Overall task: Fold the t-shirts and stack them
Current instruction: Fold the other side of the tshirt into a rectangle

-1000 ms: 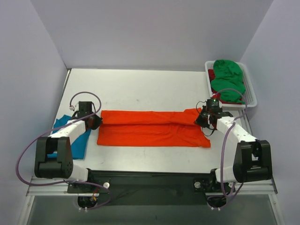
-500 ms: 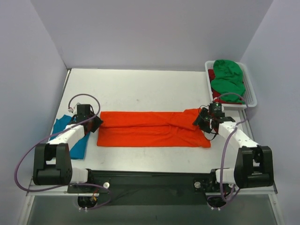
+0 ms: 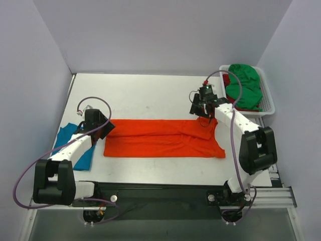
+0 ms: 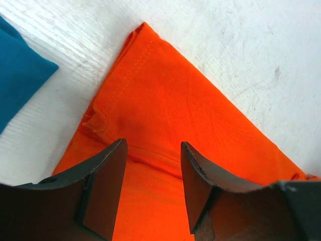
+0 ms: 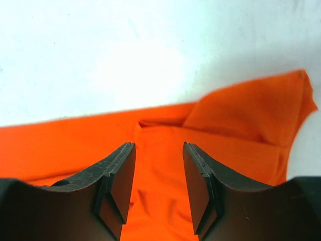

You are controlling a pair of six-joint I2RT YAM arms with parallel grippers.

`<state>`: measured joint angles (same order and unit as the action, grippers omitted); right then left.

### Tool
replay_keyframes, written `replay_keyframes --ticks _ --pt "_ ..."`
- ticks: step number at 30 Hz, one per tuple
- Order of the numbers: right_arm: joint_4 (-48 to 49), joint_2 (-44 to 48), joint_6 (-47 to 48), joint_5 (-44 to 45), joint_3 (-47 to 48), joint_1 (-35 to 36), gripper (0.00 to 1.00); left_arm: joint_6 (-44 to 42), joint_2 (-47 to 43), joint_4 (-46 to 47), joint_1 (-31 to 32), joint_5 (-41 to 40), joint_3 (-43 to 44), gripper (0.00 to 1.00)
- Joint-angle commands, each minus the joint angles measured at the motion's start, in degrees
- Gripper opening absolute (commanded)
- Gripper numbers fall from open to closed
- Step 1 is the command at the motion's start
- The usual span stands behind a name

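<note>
Left gripper (image 4: 152, 150) first: jaws parted, released, with the orange t-shirt (image 4: 165, 100) showing in the gap between its fingers (image 4: 108, 186) and nothing pinched. It sits over the left end of the shirt, just inside a stitched hem and a small puckered fold; whether the tips touch the cloth, cannot tell. Over on the other side, the right gripper (image 5: 158, 150) is open about as wide and also released, its fingers (image 5: 118, 186) framing a crease near the shirt's right end.

From the top view, the left gripper (image 3: 103, 129) is at the left edge of the orange t-shirt (image 3: 160, 138) and the right gripper (image 3: 200, 108) is by its upper right corner. The shirt lies as a long folded band across the middle of the table (image 3: 145, 95). A teal t-shirt (image 3: 85, 158) lies at lower left, partly under the left arm. In the upper right, a white basket (image 3: 270, 98) holds a green t-shirt (image 3: 246, 85) with a dark red one (image 3: 226, 80) peeking out beside it
</note>
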<state>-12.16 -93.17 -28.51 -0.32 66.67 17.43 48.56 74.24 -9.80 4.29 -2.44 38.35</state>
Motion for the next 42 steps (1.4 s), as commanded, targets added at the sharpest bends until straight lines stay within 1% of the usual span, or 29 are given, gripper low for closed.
replay_keyframes --ticks 1,4,10,13,20,25,26,27,29,30,33,36,42 --pt "-5.5 -6.5 1.6 6.6 6.6 2.7 0.43 -1.4 0.7 1.7 1.9 0.3 3.2 0.57" --pt "-6.7 -10.9 1.9 9.6 10.8 4.8 0.43 -1.5 1.2 1.4 3.0 0.0 4.1 0.57" --pt "-8.3 -17.4 1.7 13.1 15.1 8.1 0.42 -1.6 2.1 1.4 4.0 -0.3 4.5 0.57" --pt "-8.8 -18.3 1.2 15.1 14.7 9.0 0.4 -1.8 2.5 1.4 4.1 -0.4 4.5 0.57" --pt "-8.8 -20.1 0.5 15.5 14.8 9.8 0.38 -1.8 2.7 1.6 4.1 -0.1 4.4 0.56" --pt "-8.9 -20.7 0.2 15.7 14.8 10.2 0.3 -1.9 2.8 1.6 4.1 -0.3 4.2 0.56" --pt "-9.0 -20.7 0.1 15.7 14.8 10.2 0.28 -1.8 2.9 1.6 4.1 -0.2 4.1 0.56" --pt "-9.0 -20.7 0.1 15.7 14.8 10.1 0.24 -1.9 2.9 1.5 4.1 -0.1 4.2 0.56" --pt "-9.0 -20.0 -0.1 15.7 14.3 10.2 0.19 -1.9 2.8 1.5 4.1 -0.1 4.1 0.56" --pt "-9.0 -19.8 -0.4 15.7 14.0 10.3 0.13 -1.9 2.8 1.5 4.1 -0.2 3.9 0.55" --pt "-9.0 -17.9 -0.9 15.9 12.7 10.4 0.06 -1.7 2.7 1.6 4.1 -0.2 3.8 0.55" --pt "-8.9 -15.2 -2.0 16.1 10.4 11.0 0.03 -1.6 2.7 1.8 4.1 -0.2 3.4 0.55" --pt "-8.0 -8.7 -4.8 16.6 4.4 12.7 0.02 -1.3 3.4 2.8 4.1 0.2 2.3 0.55"
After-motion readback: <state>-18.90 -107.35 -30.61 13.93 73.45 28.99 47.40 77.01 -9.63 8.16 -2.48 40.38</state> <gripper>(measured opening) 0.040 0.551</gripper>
